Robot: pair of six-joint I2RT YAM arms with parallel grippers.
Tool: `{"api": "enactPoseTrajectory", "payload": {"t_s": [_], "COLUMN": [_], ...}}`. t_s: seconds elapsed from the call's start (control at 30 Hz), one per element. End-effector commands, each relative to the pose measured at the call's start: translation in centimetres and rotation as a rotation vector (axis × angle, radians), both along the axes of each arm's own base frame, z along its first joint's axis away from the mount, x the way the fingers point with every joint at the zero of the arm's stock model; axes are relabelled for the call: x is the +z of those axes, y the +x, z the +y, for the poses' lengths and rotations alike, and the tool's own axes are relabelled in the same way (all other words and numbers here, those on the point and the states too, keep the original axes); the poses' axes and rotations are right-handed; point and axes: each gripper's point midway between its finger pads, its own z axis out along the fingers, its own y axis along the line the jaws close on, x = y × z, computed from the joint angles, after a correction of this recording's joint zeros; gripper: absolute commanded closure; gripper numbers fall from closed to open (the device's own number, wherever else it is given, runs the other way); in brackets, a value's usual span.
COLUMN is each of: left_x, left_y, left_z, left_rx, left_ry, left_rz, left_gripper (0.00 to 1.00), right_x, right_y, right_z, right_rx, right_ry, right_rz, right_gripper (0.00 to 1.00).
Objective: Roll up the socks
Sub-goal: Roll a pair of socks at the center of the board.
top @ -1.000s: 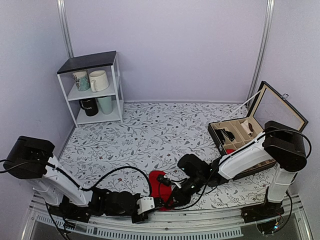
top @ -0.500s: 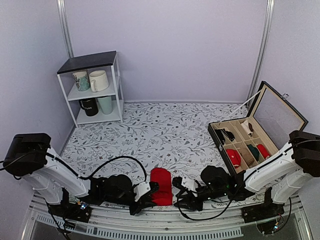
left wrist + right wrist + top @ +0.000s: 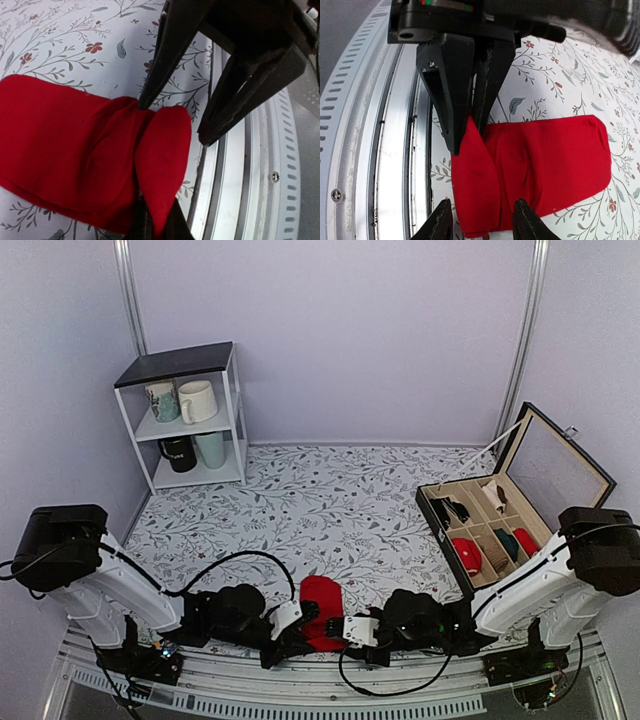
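The red socks (image 3: pixel 321 598) lie flat on the floral table near its front edge, their near end pulled up into a fold. My left gripper (image 3: pixel 300 625) is shut on that fold; in the left wrist view the gripper (image 3: pixel 156 221) pinches the socks (image 3: pixel 75 150). My right gripper (image 3: pixel 346 628) is open, low at the socks' right side. In the right wrist view the gripper (image 3: pixel 482 222) straddles the near end of the socks (image 3: pixel 545 160) with a gap on either side. The left gripper's fingers (image 3: pixel 451 85) hold the fold from the left side.
An open compartment box (image 3: pixel 446 523) at the right holds red rolls (image 3: pixel 466 555), a green one (image 3: pixel 508 543) and darker bundles. A white shelf (image 3: pixel 232 405) with mugs stands at the back left. The metal front rail (image 3: pixel 395 150) runs close beside both grippers.
My right gripper has let go and opened, and its arm has dropped low along the front edge. The left gripper keeps its hold, shifted slightly back from the front edge. The socks lie flatter.
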Motion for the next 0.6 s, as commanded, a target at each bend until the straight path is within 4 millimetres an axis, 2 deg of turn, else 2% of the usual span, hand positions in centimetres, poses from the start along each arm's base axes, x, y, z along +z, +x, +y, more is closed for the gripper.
{"api": "enactPoseTrajectory", "payload": {"t_s": [0.0, 0.37, 0.47, 0.53, 0.57], "left_x": [-3.7, -4.0, -4.0, -4.0, -3.9], "left_y": [-0.9, -1.0, -0.9, -0.9, -0.8], "left_z": [2.7, 2.7, 2.7, 2.7, 2.6], "left_rx": [-0.007, -0.013, -0.009, -0.008, -0.005], "left_ry": [0.145, 0.152, 0.152, 0.152, 0.149], "left_rz": [0.069, 0.089, 0.089, 0.089, 0.084], "left_gripper": [1.0, 1.0, 1.0, 1.0, 0.96], "right_x": [-1.0, -2.9, -3.3, -3.7, -4.0], "right_y": [-0.3, -0.4, -0.3, -0.3, -0.2], "right_z": [0.4, 0.6, 0.6, 0.5, 0.3], "right_rx": [0.012, -0.001, -0.014, -0.022, -0.033], "right_ry": [-0.021, -0.075, -0.091, -0.11, -0.126], "right_rz": [0.009, 0.038, 0.04, 0.05, 0.064], "right_gripper": [0.59, 0.61, 0.68, 0.76, 0.79]}}
